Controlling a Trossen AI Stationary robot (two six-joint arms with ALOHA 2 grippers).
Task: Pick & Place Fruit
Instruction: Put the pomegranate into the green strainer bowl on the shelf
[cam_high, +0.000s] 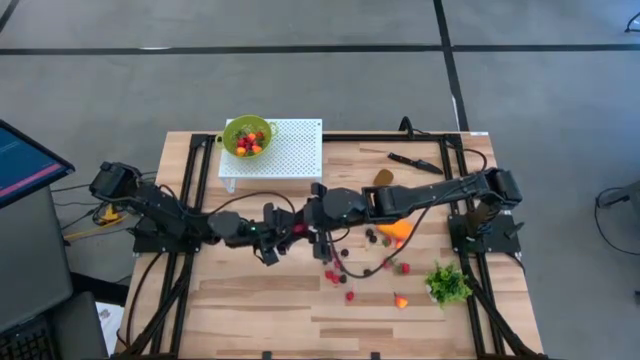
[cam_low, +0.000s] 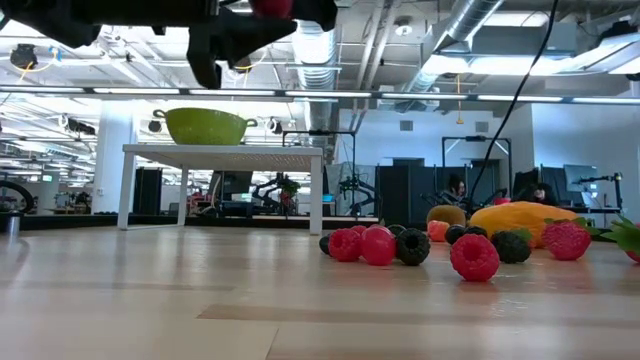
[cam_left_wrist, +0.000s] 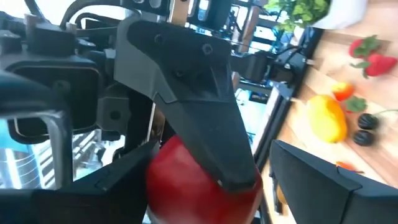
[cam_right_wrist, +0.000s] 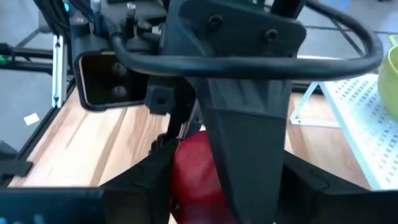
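A round red fruit (cam_high: 298, 229) hangs above the middle of the table between both grippers, and reaches the top edge of the low view (cam_low: 272, 8). My right gripper (cam_high: 312, 225) comes in from the right and is shut on it. My left gripper (cam_high: 283, 240) comes from the left, open, with a finger on either side of the fruit (cam_left_wrist: 186, 193). Small red and dark berries (cam_high: 340, 270), an elongated orange fruit (cam_high: 397, 230) and a brown kiwi-like oval (cam_high: 383, 178) lie on the table to the right. My right gripper pinches the red fruit between its two fingers. One finger (cam_left_wrist: 211, 124) lies across the fruit's side (cam_left_wrist: 180, 162); the other is hidden behind the fruit. The fingers slant down toward the table's left. The fruit is lifted clear of the table.
A green bowl (cam_high: 247, 137) with several small fruits stands on a white perforated stand (cam_high: 290, 150) at the far left. A black knife (cam_high: 413, 161) lies far right and a green leafy bunch (cam_high: 447, 283) near right. Bare wood lies at the near left (cam_high: 240, 310).
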